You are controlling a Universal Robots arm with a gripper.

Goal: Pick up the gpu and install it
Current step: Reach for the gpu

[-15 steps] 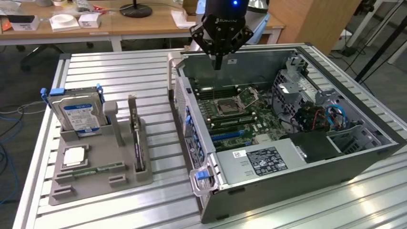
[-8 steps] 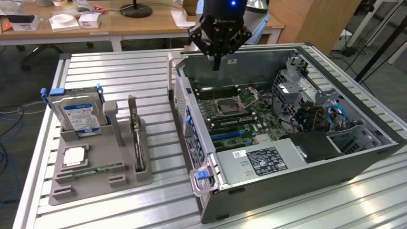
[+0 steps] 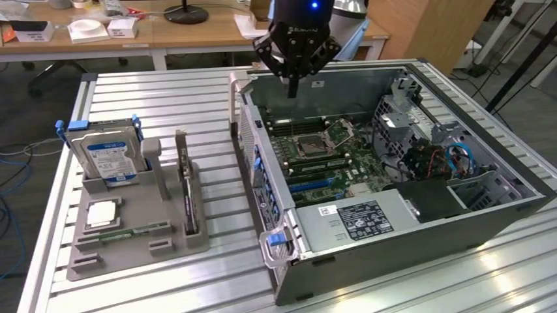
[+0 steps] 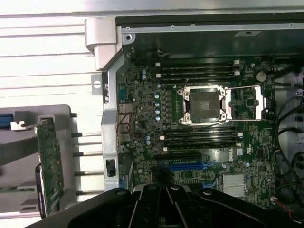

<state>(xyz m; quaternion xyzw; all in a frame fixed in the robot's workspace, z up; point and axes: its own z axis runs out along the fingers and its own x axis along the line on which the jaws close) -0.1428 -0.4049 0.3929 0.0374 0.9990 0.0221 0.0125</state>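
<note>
The gripper [image 3: 293, 88] hangs vertically above the motherboard in the open computer case [image 3: 418, 244], fingers closed and empty. The gpu [image 3: 186, 195] stands on edge in the grey holder [image 3: 130, 253], on the exterior view's left of the case.

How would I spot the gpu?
Find the grey holder beside the open computer case, on the exterior view's left. The gpu stands on edge in its slot nearest the case: a thin dark card, much slimmer than the blue-labelled hard drive.

bright room light, glare on table [image 4: 47, 57]
</note>
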